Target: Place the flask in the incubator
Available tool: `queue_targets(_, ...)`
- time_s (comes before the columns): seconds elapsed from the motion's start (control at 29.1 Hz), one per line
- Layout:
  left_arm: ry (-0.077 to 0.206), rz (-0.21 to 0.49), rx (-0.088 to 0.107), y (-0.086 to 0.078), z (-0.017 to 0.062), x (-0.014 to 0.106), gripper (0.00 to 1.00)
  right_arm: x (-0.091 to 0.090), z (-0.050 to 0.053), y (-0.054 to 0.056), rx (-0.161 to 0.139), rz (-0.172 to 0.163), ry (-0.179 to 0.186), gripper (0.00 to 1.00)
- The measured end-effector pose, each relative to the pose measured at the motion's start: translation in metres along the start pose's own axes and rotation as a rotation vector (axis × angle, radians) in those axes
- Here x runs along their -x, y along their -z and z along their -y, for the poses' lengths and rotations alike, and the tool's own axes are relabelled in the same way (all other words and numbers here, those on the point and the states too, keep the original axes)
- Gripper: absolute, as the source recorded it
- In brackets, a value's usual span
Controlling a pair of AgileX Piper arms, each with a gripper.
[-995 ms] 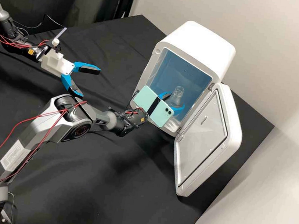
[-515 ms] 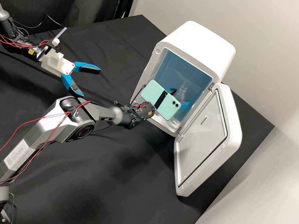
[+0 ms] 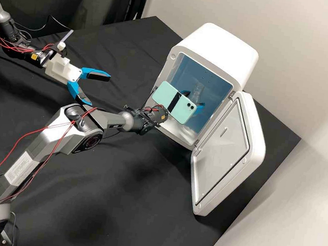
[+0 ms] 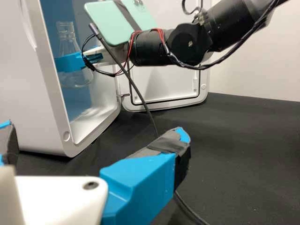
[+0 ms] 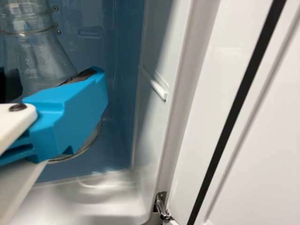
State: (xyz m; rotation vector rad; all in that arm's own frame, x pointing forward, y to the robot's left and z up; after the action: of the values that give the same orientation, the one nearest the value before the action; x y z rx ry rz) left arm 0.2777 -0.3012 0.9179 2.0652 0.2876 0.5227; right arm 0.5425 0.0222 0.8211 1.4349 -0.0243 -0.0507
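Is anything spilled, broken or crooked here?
No, nothing stands out. The flask is upright in the right end effector, inside the incubator, whose door hangs wide open. No spill or crack shows.

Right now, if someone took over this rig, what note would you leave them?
Left claw: open, empty, above the bench, away from the incubator.
Right claw: shut on the flask, inside the chamber.
Door: open.
Done: flask is upright inside the chamber; I cannot tell whether it rests on the floor.
Left: set it down, release it, and draw the arm out.
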Motion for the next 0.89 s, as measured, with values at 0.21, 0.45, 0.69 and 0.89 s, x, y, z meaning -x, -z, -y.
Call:
queue_targets(0.21, 0.001, -0.011, 0.002, 0.003, 0.0004, 0.0, 1.0, -0.003, -0.001, 0.003, -0.001, -0.008, -0.005, 0.0)
queue_targets(0.45, 0.001, -0.011, 0.002, 0.004, 0.0004, 0.0, 1.0, -0.004, 0.006, -0.002, 0.0, 0.012, 0.022, 0.0)
queue_targets(0.69, 0.002, -0.011, 0.002, 0.004, 0.0006, 0.0, 1.0, -0.007, 0.002, 0.002, 0.01, 0.024, 0.049, 0.0)
queue_targets(0.89, 0.01, -0.013, 0.003, 0.004, 0.0032, -0.001, 1.0, -0.01, -0.004, 0.009, 0.061, 0.003, 0.054, 0.0)
